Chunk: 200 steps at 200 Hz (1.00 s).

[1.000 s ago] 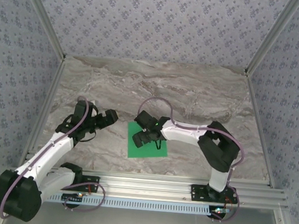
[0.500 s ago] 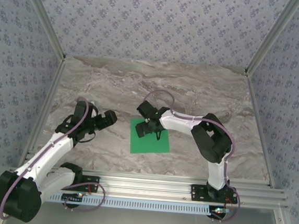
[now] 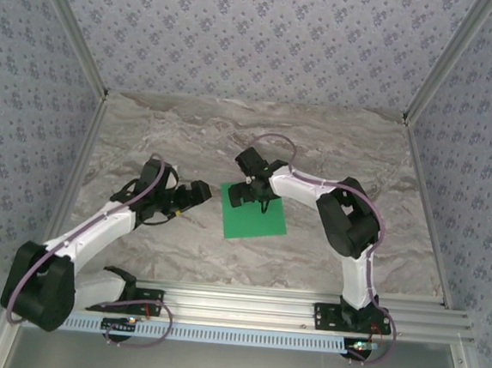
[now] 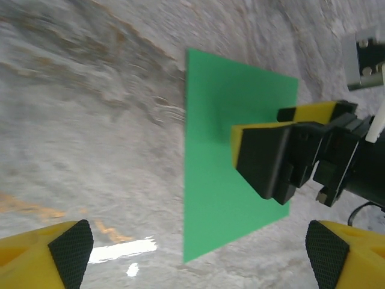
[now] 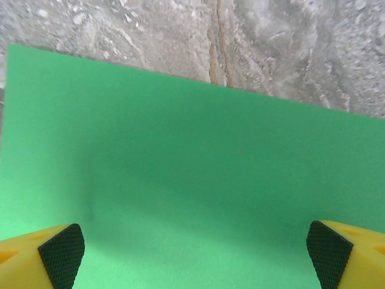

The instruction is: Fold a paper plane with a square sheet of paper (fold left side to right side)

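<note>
Green paper (image 3: 256, 219) lies beneath the wide-open right gripper (image 5: 194, 247).

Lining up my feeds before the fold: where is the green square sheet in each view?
Top external: square sheet of paper in the middle of the marble table.
Left wrist: centre to right, lying flat.
Right wrist: across the lower two thirds.
Shared landmark: the open right gripper over the sheet.

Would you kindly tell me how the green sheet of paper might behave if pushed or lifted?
The square sheet of paper lies perfectly flat, so it is probably thin, light and floppy. On the smooth table it would likely slide when pushed.
</note>
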Tool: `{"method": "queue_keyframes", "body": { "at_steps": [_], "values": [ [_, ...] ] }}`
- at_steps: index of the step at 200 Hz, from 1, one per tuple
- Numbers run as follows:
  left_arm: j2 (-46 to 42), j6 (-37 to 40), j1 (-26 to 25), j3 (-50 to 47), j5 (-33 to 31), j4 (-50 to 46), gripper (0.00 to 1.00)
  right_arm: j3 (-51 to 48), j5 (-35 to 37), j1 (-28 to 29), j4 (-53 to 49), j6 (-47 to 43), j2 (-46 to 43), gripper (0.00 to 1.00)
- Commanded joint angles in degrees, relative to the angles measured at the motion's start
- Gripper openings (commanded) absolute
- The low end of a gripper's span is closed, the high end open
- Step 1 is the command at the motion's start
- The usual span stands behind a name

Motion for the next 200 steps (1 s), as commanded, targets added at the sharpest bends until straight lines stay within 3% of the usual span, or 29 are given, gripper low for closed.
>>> {"method": "queue_keyframes", "body": {
  "at_steps": [1, 68, 102, 200],
  "values": [
    [3.99, -4.03, -2.86, 2.87, 5.23, 7.66, 0.93, 0.36, 0.65, -2.51, -2.09, -1.85, -2.83, 1.0],
    [18.7, -8.75, -10.11, 5.81, 4.65, 16.78, 0.9, 1.5, 3.34, -7.1, -4.82, -2.49, 0.28, 1.0],
    [24.1, -9.47, -12.22, 7.28, 5.44, 18.71, 0.83, 0.91, 2.43, -7.31, -5.1, -2.34, 0.77, 1.0],
    [28.53, -8.35, -13.1, 7.44, 0.49, 13.48, 0.73, -4.71, -6.96, -5.86, -1.53, 0.86, 0.23, 1.0]
  ]
}}
